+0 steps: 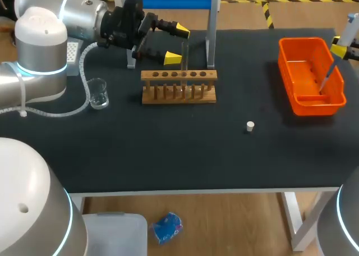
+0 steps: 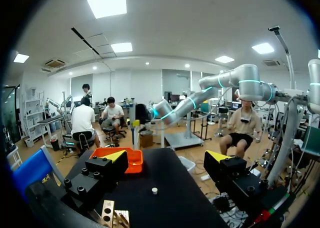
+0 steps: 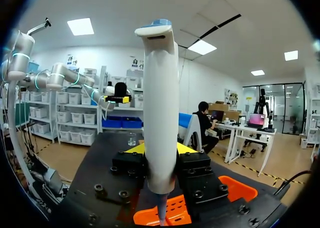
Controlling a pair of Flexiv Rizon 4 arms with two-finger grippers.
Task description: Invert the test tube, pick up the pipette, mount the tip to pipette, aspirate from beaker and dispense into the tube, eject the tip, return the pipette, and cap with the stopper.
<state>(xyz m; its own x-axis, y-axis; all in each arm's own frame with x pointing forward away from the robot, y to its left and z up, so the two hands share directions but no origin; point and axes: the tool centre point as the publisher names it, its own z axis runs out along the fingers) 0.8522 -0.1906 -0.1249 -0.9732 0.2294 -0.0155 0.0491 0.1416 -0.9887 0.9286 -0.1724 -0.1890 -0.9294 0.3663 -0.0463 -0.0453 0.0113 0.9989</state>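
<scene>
Right gripper (image 3: 160, 150) clamped mid-barrel on the pipette (image 3: 160, 103), its tip end over the orange bin (image 1: 284, 65) at far right; probably light, stiff, slick plastic, so mid-body suits, while left gripper (image 1: 176, 42) is wide open and empty above the rack (image 1: 178, 93).

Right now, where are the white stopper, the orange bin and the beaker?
white stopper (image 1: 250, 126): head view, its middle.
orange bin (image 1: 320, 109): head view, its near wall.
beaker (image 1: 98, 94): head view, its glass side.
</scene>
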